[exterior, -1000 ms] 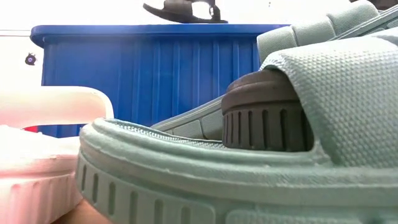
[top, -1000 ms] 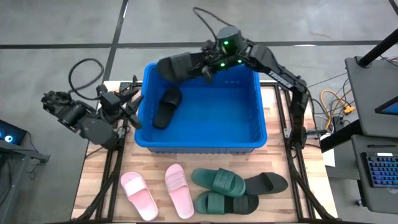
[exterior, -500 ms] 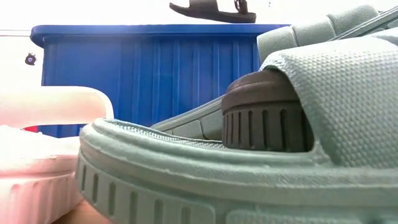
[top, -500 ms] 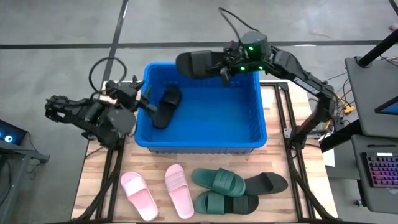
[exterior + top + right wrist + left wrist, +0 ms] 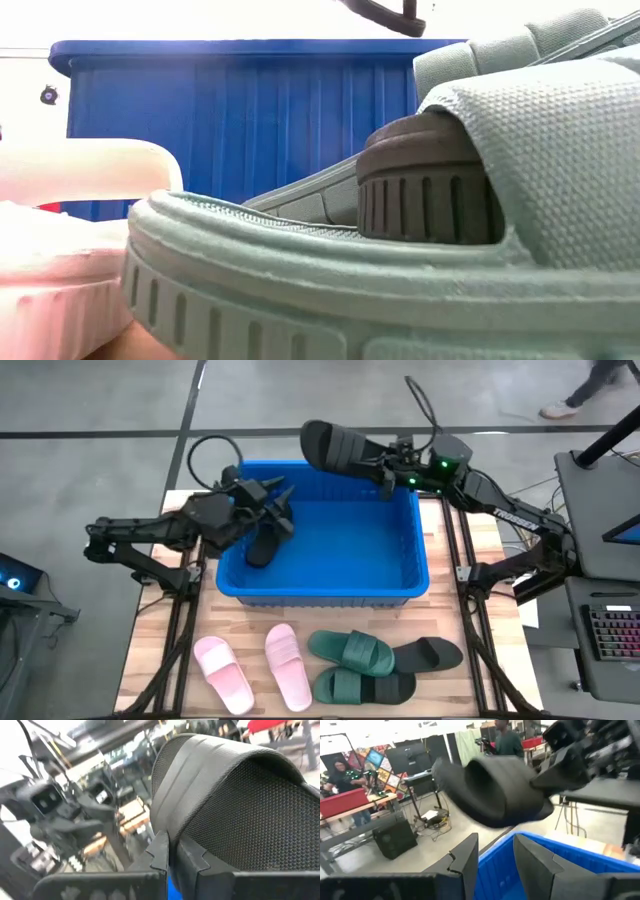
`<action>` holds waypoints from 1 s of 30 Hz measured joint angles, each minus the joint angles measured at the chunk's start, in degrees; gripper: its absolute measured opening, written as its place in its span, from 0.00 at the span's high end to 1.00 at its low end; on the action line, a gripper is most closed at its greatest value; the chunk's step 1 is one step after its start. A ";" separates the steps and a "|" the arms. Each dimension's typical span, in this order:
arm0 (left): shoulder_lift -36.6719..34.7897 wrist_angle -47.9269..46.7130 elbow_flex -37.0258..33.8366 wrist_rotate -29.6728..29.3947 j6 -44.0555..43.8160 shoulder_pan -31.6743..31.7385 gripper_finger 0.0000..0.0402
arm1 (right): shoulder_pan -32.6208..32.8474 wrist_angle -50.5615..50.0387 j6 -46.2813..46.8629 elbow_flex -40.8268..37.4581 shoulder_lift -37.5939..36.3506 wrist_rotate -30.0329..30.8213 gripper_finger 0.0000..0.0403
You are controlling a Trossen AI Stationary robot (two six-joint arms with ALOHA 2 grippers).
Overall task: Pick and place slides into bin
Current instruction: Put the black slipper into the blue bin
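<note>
My right gripper [image 5: 388,468] is shut on a black slide [image 5: 340,448] and holds it above the far rim of the blue bin [image 5: 400,575]. That slide also shows in the left wrist view [image 5: 495,790] and at the top of the low view [image 5: 385,10]. A second black slide [image 5: 265,535] leans against the bin's left wall inside. My left gripper [image 5: 278,508] hovers open over the bin's left part, with nothing between its fingers [image 5: 465,865]. Two pink slides [image 5: 255,668], two green slides [image 5: 350,665] and two more black slides [image 5: 432,654] lie on the table in front of the bin. My right gripper pinches an edge of the black slide [image 5: 172,827] between its two fingers, at the slide's end nearest the gripper. The fingers come level from the table's right side. The slide sticks out leftward, lifted clear above the bin's far rim.
The wooden table [image 5: 150,650] ends just beyond the slides at the near edge. In the low view a green slide [image 5: 300,290] fills the foreground and hides part of the bin's front wall [image 5: 250,110]. Cables trail behind the bin, and a desk [image 5: 600,510] stands at the right.
My right gripper has carried the black slide along the bin's far rim toward the table's right edge, still shut on it. My left gripper has swung from outside the bin's left wall toward the right, to above the bin's left part.
</note>
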 joint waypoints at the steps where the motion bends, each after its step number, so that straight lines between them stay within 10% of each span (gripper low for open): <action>1: 0.36 0.03 -0.03 -0.01 -0.57 0.37 0.73 | 0.01 1.36 0.23 -1.23 -0.88 0.60 0.98; 30: 3.36 8.36 -0.24 10.64 -8.26 8.68 0.73 | 1.52 25.52 10.98 -18.00 -6.33 4.12 0.98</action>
